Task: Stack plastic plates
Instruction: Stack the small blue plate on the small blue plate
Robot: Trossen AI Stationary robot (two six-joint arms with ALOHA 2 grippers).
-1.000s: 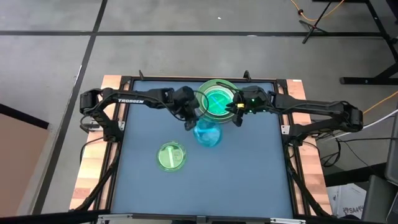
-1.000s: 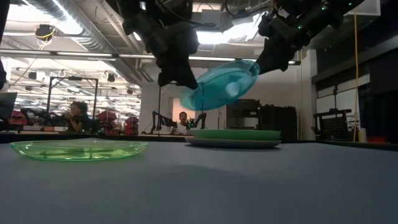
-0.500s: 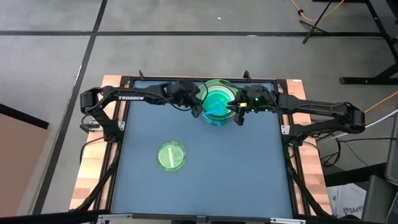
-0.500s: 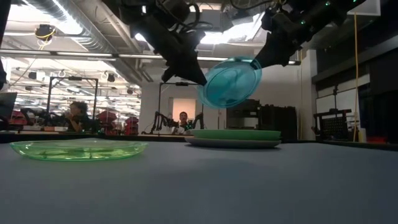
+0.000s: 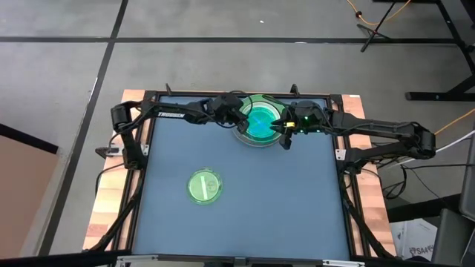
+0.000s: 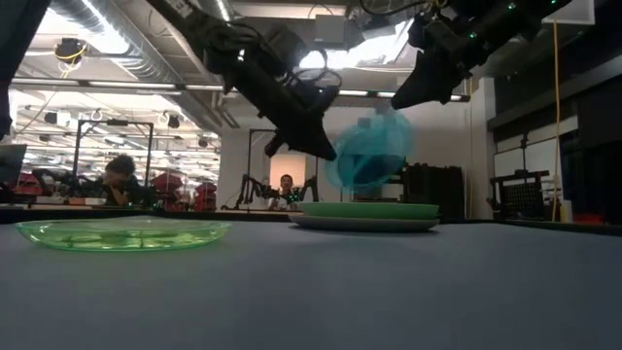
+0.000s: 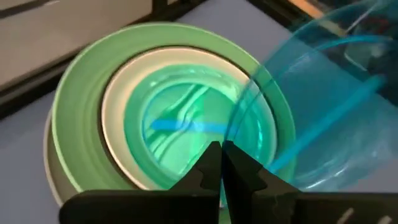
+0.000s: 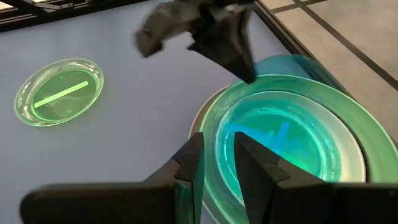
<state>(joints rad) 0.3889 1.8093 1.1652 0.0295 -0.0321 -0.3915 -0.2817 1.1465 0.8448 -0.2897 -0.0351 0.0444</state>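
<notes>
My left gripper (image 5: 239,121) is shut on a translucent blue plate (image 6: 372,153), held tilted above the stack (image 5: 260,122) at the table's far edge. The stack has a grey plate (image 6: 364,225) at the bottom. On it lie a light green plate (image 7: 74,112), a white plate (image 7: 118,99) and a translucent green plate (image 7: 186,124). My right gripper (image 8: 219,158) is open and hovers over the stack's right rim. It touches nothing. A second translucent green plate (image 5: 204,185) lies flat on the table's middle. My left gripper pinches the blue plate's rim (image 7: 235,127) between its two fingers. The fingers come slanting down from the table's left. The plate is lifted clear of the stack and tilted steeply, reaching out beyond the fingers toward my right gripper.
The blue table top (image 5: 282,200) is bare to the right of the green plate and along the near side. A black frame (image 5: 223,94) runs along the far edge just behind the stack. People sit in the room beyond the table (image 6: 121,180).
My left gripper has carried the blue plate from over the table's middle toward the far edge, until it is above the stack. The plate has tipped more steeply on the way.
</notes>
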